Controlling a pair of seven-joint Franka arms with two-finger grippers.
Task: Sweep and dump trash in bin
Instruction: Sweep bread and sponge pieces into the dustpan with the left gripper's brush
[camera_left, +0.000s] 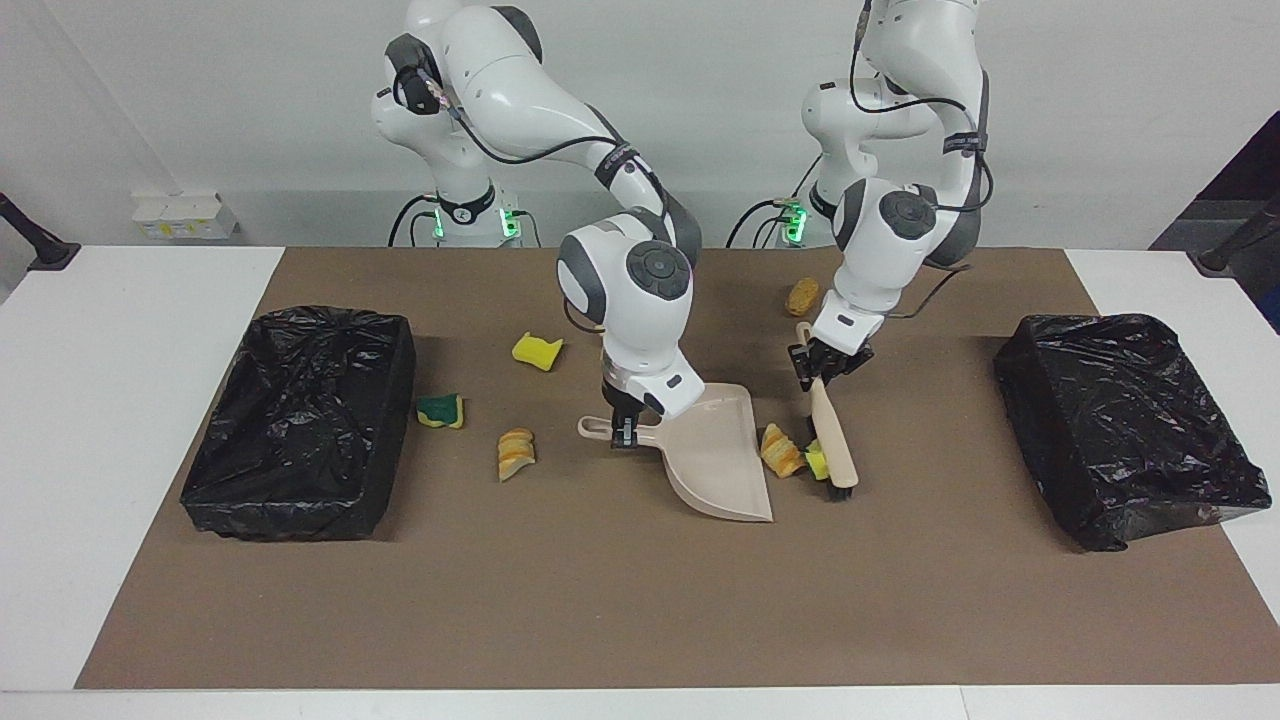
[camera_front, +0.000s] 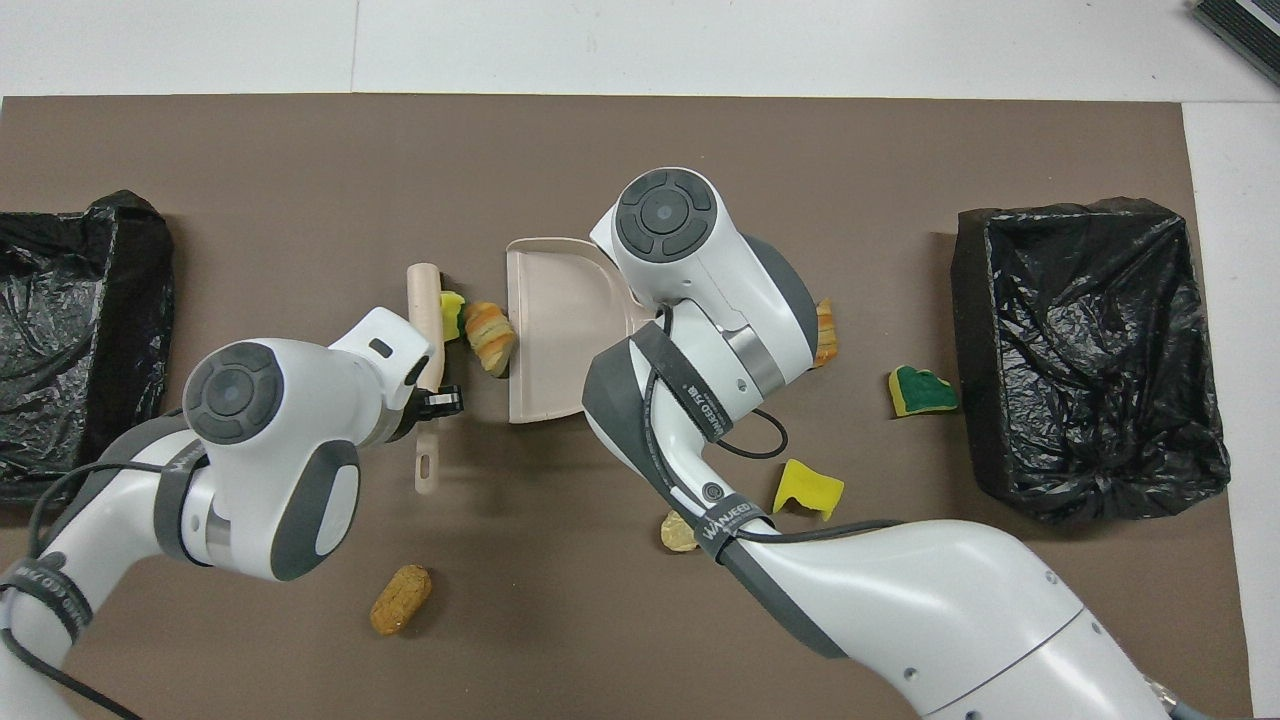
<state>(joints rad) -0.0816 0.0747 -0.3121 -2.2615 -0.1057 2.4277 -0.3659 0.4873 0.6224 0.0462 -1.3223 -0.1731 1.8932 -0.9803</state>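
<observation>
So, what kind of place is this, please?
Probably a robotics lab bench set up as a cleaning trial: a white table under a brown mat, plain walls, bag-lined bins at both ends, and two arms working a dustpan and brush.

From overhead, the right arm hides the dustpan's handle (camera_left: 598, 430) and most of a striped scrap (camera_front: 826, 332) and a tan scrap (camera_front: 678, 532). The bin (camera_front: 70, 330) at the frame's left edge is cut off.
</observation>
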